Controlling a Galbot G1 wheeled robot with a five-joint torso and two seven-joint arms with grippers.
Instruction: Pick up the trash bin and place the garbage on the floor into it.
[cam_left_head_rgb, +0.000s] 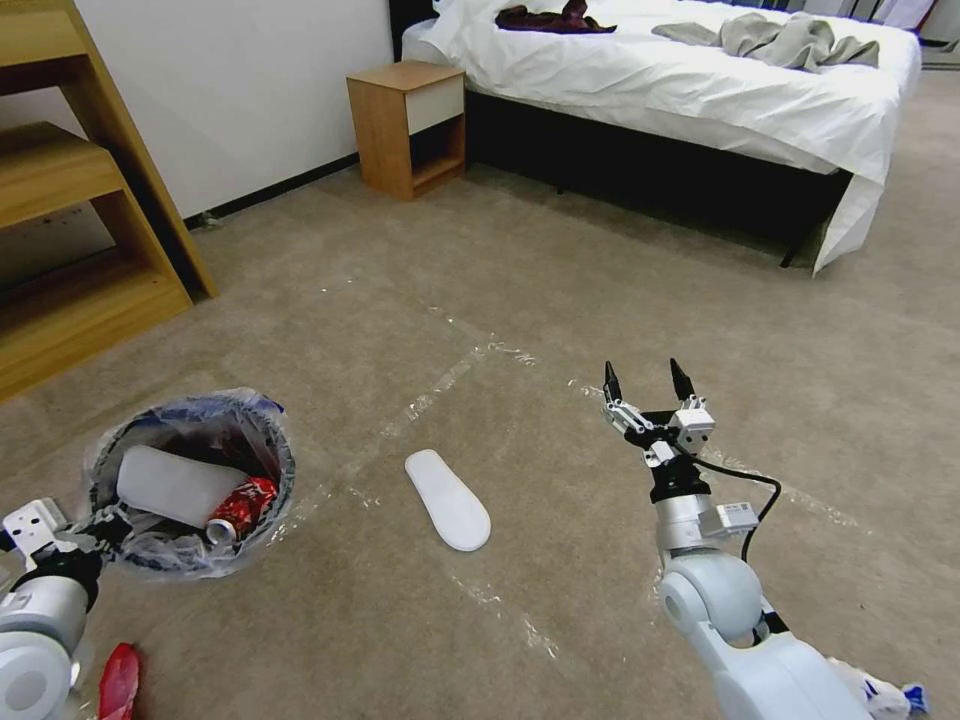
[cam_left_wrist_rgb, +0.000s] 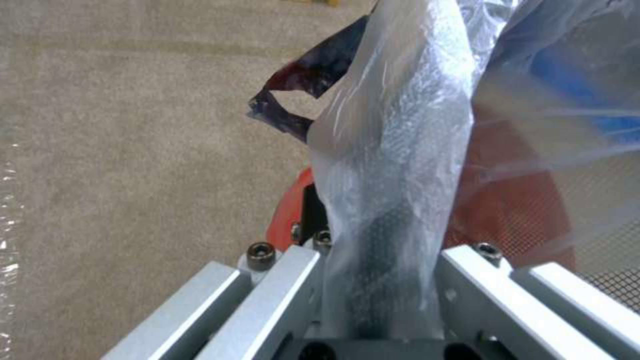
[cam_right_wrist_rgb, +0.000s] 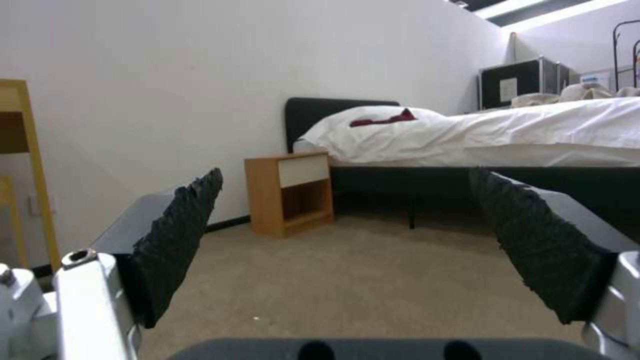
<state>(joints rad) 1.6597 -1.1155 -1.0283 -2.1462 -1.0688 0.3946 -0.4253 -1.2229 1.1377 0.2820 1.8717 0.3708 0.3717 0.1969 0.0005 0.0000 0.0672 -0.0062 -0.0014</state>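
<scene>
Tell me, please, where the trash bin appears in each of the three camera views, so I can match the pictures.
Head view: the trash bin sits at lower left, held at its rim by the left gripper.
Left wrist view: its mesh wall and clear bag liner fill the right side, pinched in the gripper.
Right wrist view: not in it.
Shared landmark: the beige carpet.

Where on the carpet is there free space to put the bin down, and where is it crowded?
Bare beige carpet lies wide between the white flat slipper, the wooden nightstand and the bed. It is tighter near the robot: the slipper sits between the bag-lined trash bin, held by the left gripper, and the open right gripper; a red wrapper lies below.
</scene>
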